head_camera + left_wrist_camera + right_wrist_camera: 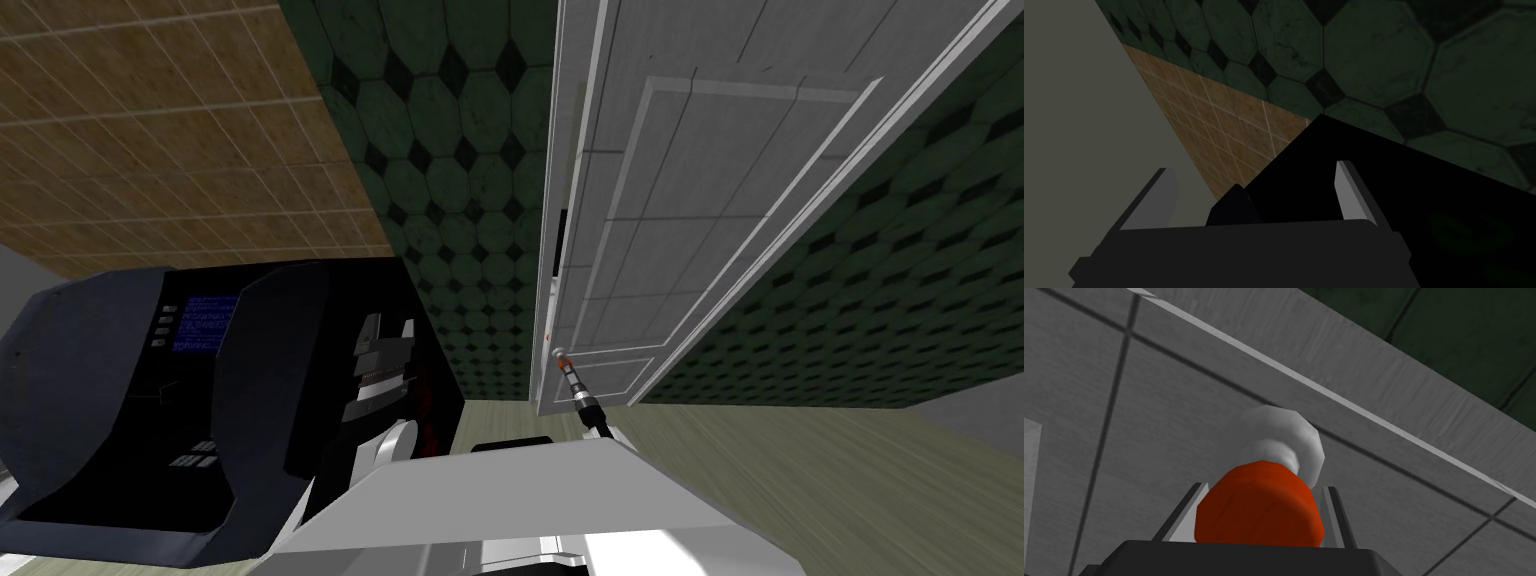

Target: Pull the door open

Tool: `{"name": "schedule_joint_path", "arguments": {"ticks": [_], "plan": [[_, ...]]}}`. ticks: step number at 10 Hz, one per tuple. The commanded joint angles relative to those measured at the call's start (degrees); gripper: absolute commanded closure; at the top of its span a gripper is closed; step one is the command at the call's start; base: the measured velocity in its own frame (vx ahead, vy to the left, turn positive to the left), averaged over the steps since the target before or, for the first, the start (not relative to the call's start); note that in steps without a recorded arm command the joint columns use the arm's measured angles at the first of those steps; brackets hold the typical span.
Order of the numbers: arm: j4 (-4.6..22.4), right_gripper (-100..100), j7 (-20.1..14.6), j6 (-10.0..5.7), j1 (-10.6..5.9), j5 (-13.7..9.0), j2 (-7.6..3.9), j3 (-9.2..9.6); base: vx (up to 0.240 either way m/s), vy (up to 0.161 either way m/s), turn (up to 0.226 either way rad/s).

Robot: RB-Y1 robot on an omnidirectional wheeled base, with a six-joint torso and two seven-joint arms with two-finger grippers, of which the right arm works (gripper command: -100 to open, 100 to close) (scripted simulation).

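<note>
Orange-red and round, the door knob (1256, 503) is sitting between the two fingers (1176, 520) of the right gripper (1264, 487), which are pressing against its sides and clamping it. Behind the knob, a pale grey collar (1286, 433) is joining it to the door (1174, 413), a light grey panelled leaf with dark grooves running across it. In the head view the knob (559, 356) is showing low on the door (680, 200), close to its left edge, with the right gripper (564, 370) reaching up to it from just above my chest. The door is standing ahead of me and a little to the right, and a thin dark slit is showing along its left edge beside the frame.

Dark green octagon-tiled wall (470, 200) is flanking the door on both sides, and a brown tiled wall (150, 150) is meeting it further left. A pale floor (850, 470) is running along the foot of the door.

To my left, the left gripper (1254, 170) is hanging with its fingers (1351, 192) spread apart and holding nothing, beside a large dark machine (100, 400) with a small blue screen (205, 322).
</note>
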Motion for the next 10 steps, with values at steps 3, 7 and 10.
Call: {"name": "schedule_joint_path", "arguments": {"ticks": [3, 7, 10], "plan": [[0.5, 100, -5.4, -0.16, -0.51, -3.1, -0.53, 1.76, -0.053, -0.014, 0.068], [1.2, 100, -11.0, -0.29, -0.93, -5.7, -1.30, 2.80, -0.048, -0.005, 0.049], [1.9, 100, -14.9, -0.45, -1.35, -8.3, -2.07, 3.87, -0.053, -0.013, 0.077]]}}
